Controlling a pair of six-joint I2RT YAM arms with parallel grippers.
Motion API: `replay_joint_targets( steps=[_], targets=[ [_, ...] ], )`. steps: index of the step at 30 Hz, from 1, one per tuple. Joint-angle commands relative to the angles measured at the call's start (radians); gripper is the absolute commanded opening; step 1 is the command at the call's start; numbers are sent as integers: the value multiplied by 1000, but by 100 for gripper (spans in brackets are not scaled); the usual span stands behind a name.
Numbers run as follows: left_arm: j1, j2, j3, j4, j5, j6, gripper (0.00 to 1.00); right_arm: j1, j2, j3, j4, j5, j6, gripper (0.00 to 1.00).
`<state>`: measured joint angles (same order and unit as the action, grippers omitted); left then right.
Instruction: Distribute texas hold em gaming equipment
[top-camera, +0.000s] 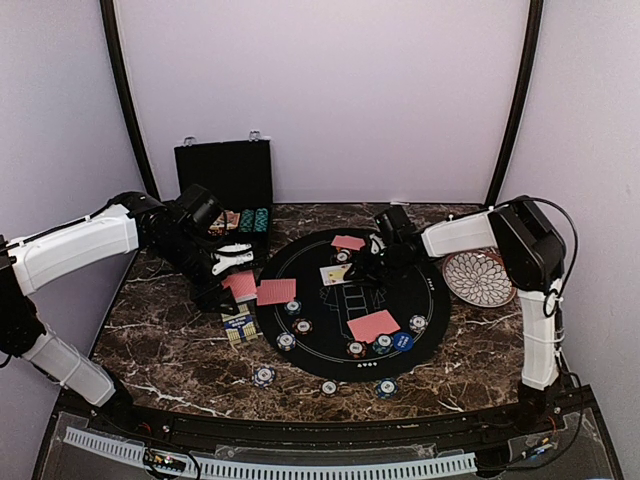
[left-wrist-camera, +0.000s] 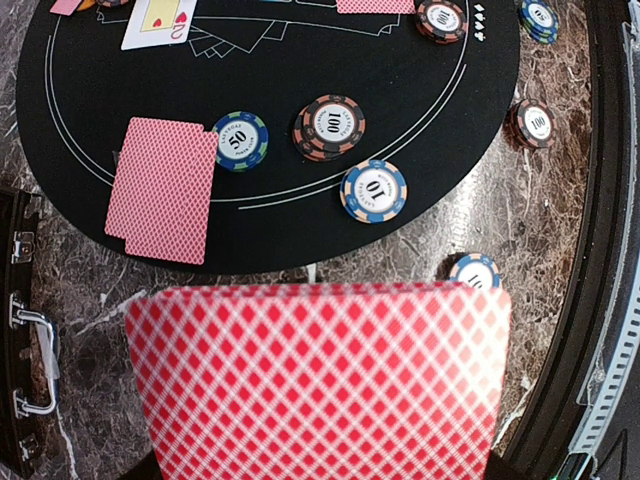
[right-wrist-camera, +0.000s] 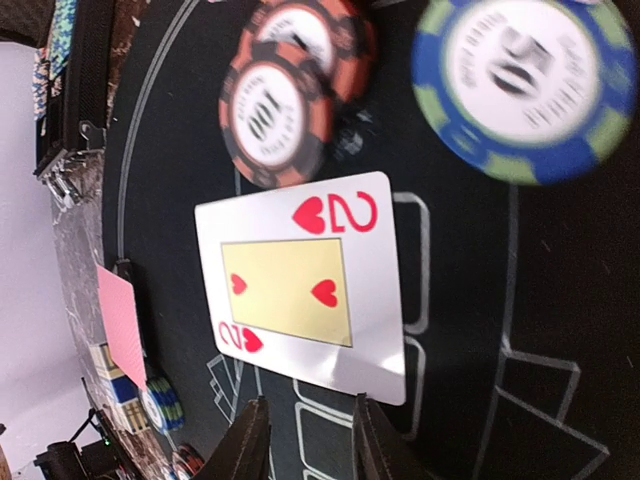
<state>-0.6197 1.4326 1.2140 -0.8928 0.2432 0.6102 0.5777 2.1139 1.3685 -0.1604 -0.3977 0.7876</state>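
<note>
Cards (top-camera: 372, 325) and chips (top-camera: 286, 341): spread over the round black mat (top-camera: 430, 290), with a few chips on the marble table (top-camera: 170, 340).
Left gripper (top-camera: 230, 280): clenched on a red-backed card (left-wrist-camera: 320, 380) at the mat's left edge.
Right gripper (right-wrist-camera: 308, 440): jaws slightly parted, empty, just beside the two of hearts (right-wrist-camera: 300, 285).
Beyond that card: two orange-black chips (right-wrist-camera: 275, 120) and a blue-green chip (right-wrist-camera: 525, 80).

Left wrist view: red-backed card (left-wrist-camera: 320, 385) blurred, fills lower frame, cut by bottom edge. Right wrist view: blue-green chip (right-wrist-camera: 530, 85) blurred, cropped at top. Top view: black case (top-camera: 224, 176), bench (top-camera: 160, 345) far-left corner, contents too small to read.
</note>
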Motion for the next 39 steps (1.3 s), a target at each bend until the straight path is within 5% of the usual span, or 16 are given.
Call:
replay_joint_targets(
  steps=[1,12,19,25,32,39],
  targets=[
    [2,-32,12,-24,2,13,0,6,90,32,-6,-14,12,30],
    [2,-30,16,-26,2,13,0,26,39,72,-2,-24,23,33],
    [2,-23,19,-21,6,9,0,78,-182,-39,65,-16,47,62],
    [2,-17,25,-17,6,6,0,196,-276,-98,202,-106,131,75],
    [2,-14,32,-16,10,-2,0,311,-250,-125,424,-188,273,77],
    [2,-6,48,-17,17,-9,0,380,-165,-51,474,-220,319,77]
  ],
)
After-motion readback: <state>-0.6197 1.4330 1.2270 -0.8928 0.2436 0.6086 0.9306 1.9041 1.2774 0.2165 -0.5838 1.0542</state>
